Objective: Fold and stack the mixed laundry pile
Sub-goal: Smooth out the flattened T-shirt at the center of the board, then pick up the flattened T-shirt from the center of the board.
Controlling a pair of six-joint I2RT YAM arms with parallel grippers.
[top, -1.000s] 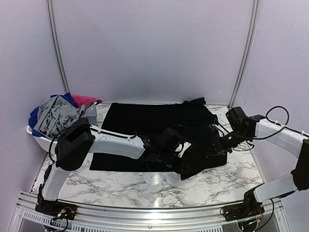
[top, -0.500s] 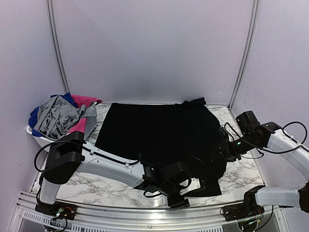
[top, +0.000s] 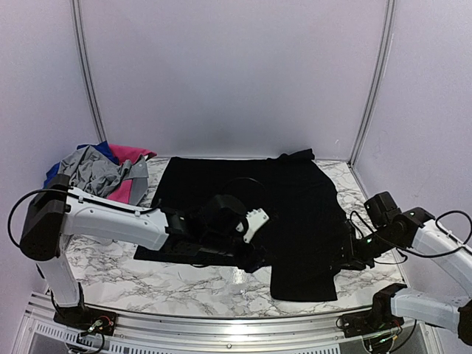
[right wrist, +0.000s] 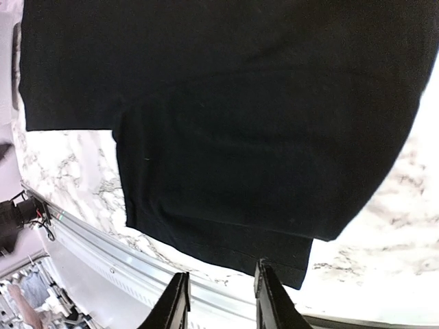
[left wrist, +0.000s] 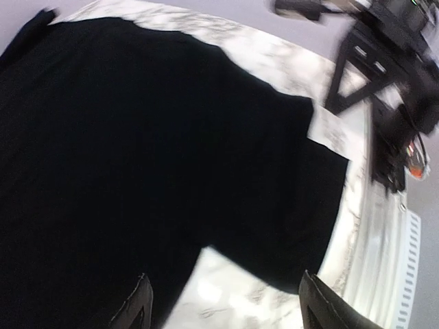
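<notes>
A black garment (top: 243, 184) lies spread flat on the marble table, with one flap reaching the front right. My left gripper (top: 257, 258) hovers over its near edge. In the left wrist view that gripper (left wrist: 226, 312) stands wide open over the black cloth (left wrist: 137, 137), nothing between its fingers. My right gripper (top: 345, 254) is at the garment's right side. In the right wrist view it (right wrist: 221, 291) is open above the hem of the black cloth (right wrist: 240, 103), holding nothing. The rest of the laundry pile (top: 96, 175), grey, blue and pink, is heaped at the back left.
The pile sits in a white basket, mostly hidden behind my left arm (top: 110, 217). A metal rail (top: 221, 328) runs along the table's near edge, close under my right fingers (right wrist: 271, 298). Marble tabletop (top: 184, 284) shows in front of the garment.
Both grippers have opened and let go of the black garment. My left gripper moved back from the front edge; my right gripper drew toward the near edge. The garment now lies flatter.
</notes>
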